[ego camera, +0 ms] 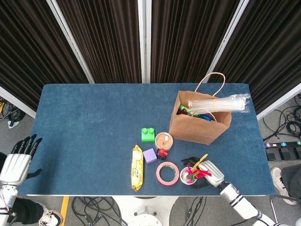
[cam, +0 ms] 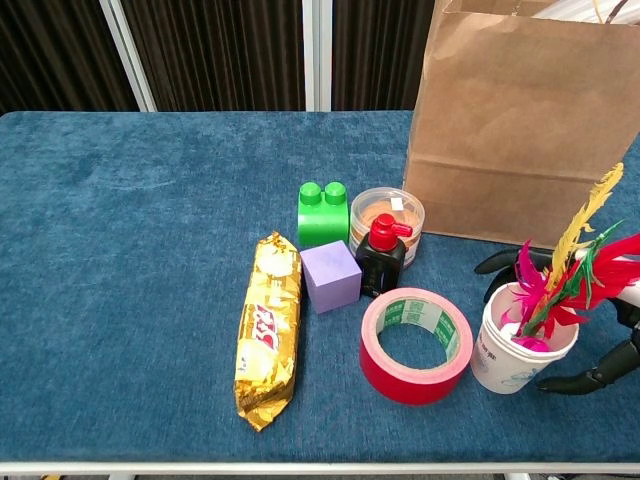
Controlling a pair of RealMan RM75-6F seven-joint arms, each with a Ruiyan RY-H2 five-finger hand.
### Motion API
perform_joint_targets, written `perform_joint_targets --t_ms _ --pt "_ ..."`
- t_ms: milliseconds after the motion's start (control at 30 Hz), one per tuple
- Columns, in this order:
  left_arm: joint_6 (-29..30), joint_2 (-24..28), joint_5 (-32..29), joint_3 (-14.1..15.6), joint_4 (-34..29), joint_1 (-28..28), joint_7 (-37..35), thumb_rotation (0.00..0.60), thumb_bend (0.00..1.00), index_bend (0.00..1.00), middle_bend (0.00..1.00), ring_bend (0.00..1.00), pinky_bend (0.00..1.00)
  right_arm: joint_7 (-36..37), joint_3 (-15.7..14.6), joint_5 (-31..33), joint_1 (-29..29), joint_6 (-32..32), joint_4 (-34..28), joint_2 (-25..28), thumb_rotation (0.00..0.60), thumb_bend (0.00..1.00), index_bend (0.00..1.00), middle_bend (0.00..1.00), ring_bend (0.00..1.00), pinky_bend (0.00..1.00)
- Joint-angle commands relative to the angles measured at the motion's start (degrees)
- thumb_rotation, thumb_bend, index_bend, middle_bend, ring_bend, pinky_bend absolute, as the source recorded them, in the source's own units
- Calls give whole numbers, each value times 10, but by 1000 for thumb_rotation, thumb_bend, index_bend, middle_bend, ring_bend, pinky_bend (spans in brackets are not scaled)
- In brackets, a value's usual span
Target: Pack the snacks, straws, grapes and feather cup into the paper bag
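The right hand point(ego camera: 208, 169) sits at the front right of the blue surface point(ego camera: 89, 122), its dark fingers point(cam: 590, 378) spread wide around the white feather cup point(cam: 516, 340) from the right side. One finger curves behind the cup and another lies low in front of it; whether any of them touch the cup cannot be told. The cup stands upright near the front edge, with pink, red, green and yellow feathers rising from it.

Just left of the cup lies a red tape roll point(cam: 416, 343), flat on the surface. Behind the roll stand a small black bottle with a red cap point(cam: 381, 256), a purple cube point(cam: 330, 276), a green building block point(cam: 322, 214) and a round clear tub point(cam: 388, 218). A gold snack packet point(cam: 267, 326) lies lengthwise left of the cube, near the front edge.

The brown paper bag point(ego camera: 199, 121) stands upright towards the back right corner, with a clear pack of straws point(ego camera: 218, 103) resting across its open top.

The left hand point(ego camera: 19, 159) hangs off the front left corner, across the surface edge, fingers extended and apart, holding nothing.
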Motion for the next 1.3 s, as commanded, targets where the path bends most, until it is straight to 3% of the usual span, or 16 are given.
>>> perform_joint_targets --t_ms 33,233,467,800,933,1300 --pt "0 0 0 -1 0 0 -1 600 90 102 87 0 143 -2 -1 0 1 1 1 -3 600 0 220 284 189 312" --pt "-2 1 -1 -1 0 -1 -3 600 89 102 87 0 143 -10 3 8 2 6 -3 -7 600 11 319 335 252 376" --pt "0 3 -2 -1 1 0 -6 600 90 102 87 0 143 -22 5 16 5 1 -8 -11 600 131 469 440 353 490" --pt "1 5 -2 -1 0 2 -9 600 89 102 87 0 143 -47 20 21 8 24 -40 11 600 176 491 455 368 505" --pt "4 4 -1 -1 0 3 -10 600 89 102 87 0 143 -77 44 23 17 45 -90 50 600 177 491 455 368 505" --pt "0 -4 -4 -2 -4 1 -14 600 90 102 87 0 143 -208 163 70 75 38 -295 187 600 181 492 456 369 505"
